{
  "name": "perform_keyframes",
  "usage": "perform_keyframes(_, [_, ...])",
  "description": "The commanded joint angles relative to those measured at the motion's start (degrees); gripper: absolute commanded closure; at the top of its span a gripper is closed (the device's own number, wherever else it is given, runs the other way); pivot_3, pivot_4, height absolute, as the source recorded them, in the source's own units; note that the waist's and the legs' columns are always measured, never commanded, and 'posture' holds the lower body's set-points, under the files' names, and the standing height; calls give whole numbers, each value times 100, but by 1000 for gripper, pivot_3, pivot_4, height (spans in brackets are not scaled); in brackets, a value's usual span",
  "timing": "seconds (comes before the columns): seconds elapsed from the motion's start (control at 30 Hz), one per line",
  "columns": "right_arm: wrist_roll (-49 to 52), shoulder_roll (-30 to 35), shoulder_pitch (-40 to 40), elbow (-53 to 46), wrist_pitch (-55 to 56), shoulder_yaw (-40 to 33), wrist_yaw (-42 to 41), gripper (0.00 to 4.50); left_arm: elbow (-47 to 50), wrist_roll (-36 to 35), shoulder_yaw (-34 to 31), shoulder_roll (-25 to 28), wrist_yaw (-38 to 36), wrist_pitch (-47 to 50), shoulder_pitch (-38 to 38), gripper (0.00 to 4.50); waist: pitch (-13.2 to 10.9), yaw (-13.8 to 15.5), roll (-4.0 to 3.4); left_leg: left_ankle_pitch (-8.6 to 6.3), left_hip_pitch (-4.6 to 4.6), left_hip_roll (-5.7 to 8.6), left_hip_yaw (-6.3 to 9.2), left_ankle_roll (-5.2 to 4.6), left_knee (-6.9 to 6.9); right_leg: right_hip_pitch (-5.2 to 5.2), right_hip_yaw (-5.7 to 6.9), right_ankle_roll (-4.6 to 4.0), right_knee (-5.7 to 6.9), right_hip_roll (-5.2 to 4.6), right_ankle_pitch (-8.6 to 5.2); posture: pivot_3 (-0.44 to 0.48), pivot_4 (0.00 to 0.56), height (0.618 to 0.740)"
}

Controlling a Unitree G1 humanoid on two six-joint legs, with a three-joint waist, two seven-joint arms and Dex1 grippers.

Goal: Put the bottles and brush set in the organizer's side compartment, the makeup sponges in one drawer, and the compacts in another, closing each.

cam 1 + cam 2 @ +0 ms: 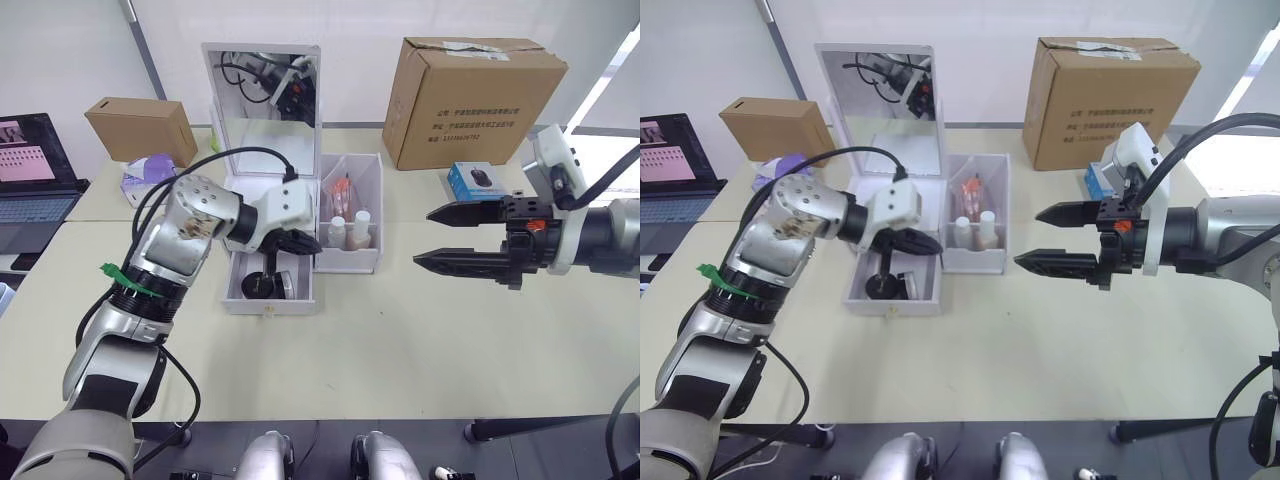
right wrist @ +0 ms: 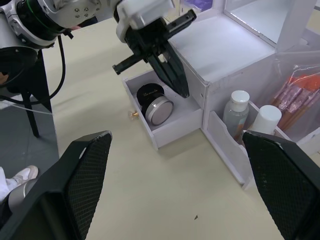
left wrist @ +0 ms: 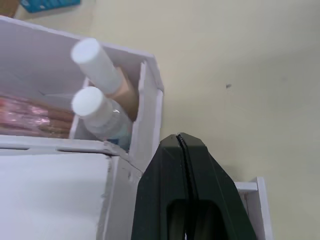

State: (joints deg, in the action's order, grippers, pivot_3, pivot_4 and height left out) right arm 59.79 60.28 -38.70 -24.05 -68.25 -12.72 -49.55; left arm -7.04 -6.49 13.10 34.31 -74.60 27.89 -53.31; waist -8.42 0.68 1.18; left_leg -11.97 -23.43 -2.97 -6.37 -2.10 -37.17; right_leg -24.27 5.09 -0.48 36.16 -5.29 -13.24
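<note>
Two compacts (image 2: 154,102) sit in the open drawer (image 1: 268,290) at the organizer's (image 1: 290,200) base, with the two bottles (image 1: 350,230) and the brush set (image 2: 300,95) standing in the side compartment (image 1: 352,215) beside it. The left gripper (image 1: 298,243) hangs just over that drawer, fingers clenched together with nothing in them. Well off to the side, the right gripper (image 1: 452,237) hovers above the table (image 1: 400,340) with its fingers spread wide, released.

The white organizer (image 1: 265,215) stands on the counter with its mirrored lid raised and 1 lower drawer (image 2: 167,131) pulled open toward the front. In that drawer lie 2 round compacts (image 2: 156,102), 1 black-topped and 1 with a silver rim, touching each other. The side compartment (image 1: 352,258) holds 2 white-capped bottles (image 2: 236,112) upright at the front and the brush set (image 2: 299,95) in a clear pouch behind them.
</note>
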Motion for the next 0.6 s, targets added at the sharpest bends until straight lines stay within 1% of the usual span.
perform_keyframes(0.03, [56, 74, -70, -37, 165, -186, -52, 0, 385, -486, -682, 175, 243, 280, 277, 4105, 0, -3, 0, 0, 2, 0, 0, 0, 0, 1, -1, 0, 0, 0, 0, 0, 150, 731])
perform_keyframes(0.07, [47, 75, -82, -26, 167, -175, -63, 0, 424, -582, -849, 248, 309, 351, 432, 3915, 0, -5, 0, 0, 3, -1, 0, 0, 1, 1, -2, 0, 0, 0, 0, 0, 150, 731])
perform_keyframes(0.1, [37, 76, -96, -14, 171, -159, -75, 0, 461, -631, -969, 351, 337, 336, 605, 3566, 0, -10, -1, 0, 6, -1, 0, 0, 2, 2, -3, 0, 1, 0, 0, 0, 150, 731])
perform_keyframes(0.13, [26, 82, -105, -3, 175, -147, -92, 0, 508, -667, -1066, 445, 367, 314, 779, 3332, 1, -17, -1, 0, 9, -1, -1, 0, 3, 3, -5, 0, 2, 1, 0, 0, 150, 731])
perform_keyframes(0.27, [-21, 109, -146, 51, 215, -84, -171, 0, 898, -993, -1321, 763, 392, 605, 1494, 2024, 1, -11, -1, 0, 12, -1, -4, 0, 7, 1, -8, -2, 2, 1, 1, 0, 150, 731])
perform_keyframes(0.37, [-82, 96, -253, 126, 258, 26, -237, 0, 1138, -1161, -1363, 746, 542, 723, 1939, 1243, 1, 35, -1, 0, 10, 2, -5, 1, 6, 3, -3, -2, 1, -10, 1, 0, 150, 731])
perform_keyframes(0.43, [-113, 79, -312, 163, 272, 77, -268, 0, 1202, -1160, -1277, 711, 649, 736, 2059, 514, 1, 55, -1, 0, 9, 3, -5, 1, 4, 7, 0, -2, -1, -15, 1, 0, 150, 731])
perform_keyframes(0.47, [-122, 79, -331, 178, 281, 96, -279, 0, 1217, -1175, -1241, 685, 710, 780, 2074, 319, 1, 61, -1, 0, 8, 3, -4, 1, 4, 7, 1, -2, -3, -15, 1, 0, 150, 731])
perform_keyframes(0.5, [-130, 78, -353, 195, 289, 115, -290, 0, 1225, -1183, -1165, 686, 719, 847, 2085, 20, 1, 63, -1, 0, 8, 3, -4, 1, 4, 7, 1, -2, -2, -15, 1, 0, 150, 731])
perform_keyframes(0.6, [-165, 88, -399, 221, 289, 155, -306, 0, 1197, -1194, -934, 675, 743, 1078, 2065, 20, 1, 49, -1, -1, 10, 2, -5, 1, 5, 6, -3, -8, -2, -12, 5, 0, 150, 731])
